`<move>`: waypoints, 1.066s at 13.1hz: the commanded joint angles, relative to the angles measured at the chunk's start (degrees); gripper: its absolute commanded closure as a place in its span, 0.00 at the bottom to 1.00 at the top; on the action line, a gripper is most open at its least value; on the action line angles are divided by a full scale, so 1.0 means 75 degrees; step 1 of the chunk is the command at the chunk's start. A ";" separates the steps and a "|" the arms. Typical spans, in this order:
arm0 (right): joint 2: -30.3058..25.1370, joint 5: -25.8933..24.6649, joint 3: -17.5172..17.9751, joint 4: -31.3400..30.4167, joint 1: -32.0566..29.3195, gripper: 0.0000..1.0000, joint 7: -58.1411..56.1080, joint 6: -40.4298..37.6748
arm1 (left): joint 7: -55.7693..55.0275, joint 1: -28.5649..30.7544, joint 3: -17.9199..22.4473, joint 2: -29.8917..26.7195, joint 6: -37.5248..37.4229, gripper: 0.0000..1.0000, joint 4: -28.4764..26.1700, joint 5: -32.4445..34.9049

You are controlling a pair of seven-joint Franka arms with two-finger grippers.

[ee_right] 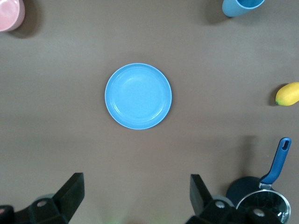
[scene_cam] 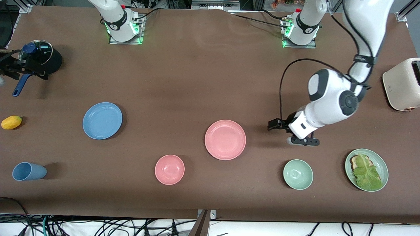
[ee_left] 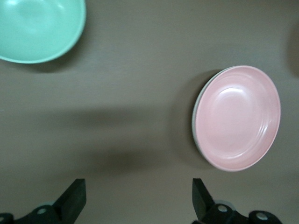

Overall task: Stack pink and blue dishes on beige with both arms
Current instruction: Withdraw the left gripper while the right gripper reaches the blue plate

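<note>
The pink plate (scene_cam: 225, 139) lies mid-table on the beige plate (ee_left: 195, 122), of which only a thin pale rim shows under it in the left wrist view. The blue plate (scene_cam: 102, 120) lies alone toward the right arm's end. My left gripper (scene_cam: 275, 124) hangs low and open over bare table beside the pink plate (ee_left: 237, 117), toward the left arm's end, nothing between its fingers (ee_left: 74, 198). My right gripper (ee_right: 135, 191) is open and empty high over the table, with the blue plate (ee_right: 138, 95) below it; it is at the left edge of the front view.
A pink bowl (scene_cam: 169, 169) and a green bowl (scene_cam: 298, 174) sit near the front edge. A green plate with toast and lettuce (scene_cam: 366, 169) and a cream toaster (scene_cam: 403, 84) are at the left arm's end. A blue cup (scene_cam: 28, 171), a lemon (scene_cam: 11, 122) and a lidded pot (scene_cam: 41, 57) are at the right arm's end.
</note>
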 commanded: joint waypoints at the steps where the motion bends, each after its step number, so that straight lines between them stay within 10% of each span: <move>1: 0.0075 -0.0150 0.0016 -0.0117 -0.0014 0.00 0.0058 -0.0285 | -0.0051 0.0329 -0.0048 -0.0133 -0.1273 0.00 0.0699 0.0870; 8: 0.1749 0.0014 -0.0136 -0.0397 -0.0190 0.00 0.0000 0.0590 | 0.2034 0.1454 0.0034 -0.0391 -0.3208 0.00 0.1683 0.1353; 14: 0.3331 0.1698 -0.0183 -0.0808 -0.1325 0.00 -0.1286 0.2067 | 0.1827 0.1807 -0.0071 -0.1433 -0.4148 0.00 0.1790 0.2007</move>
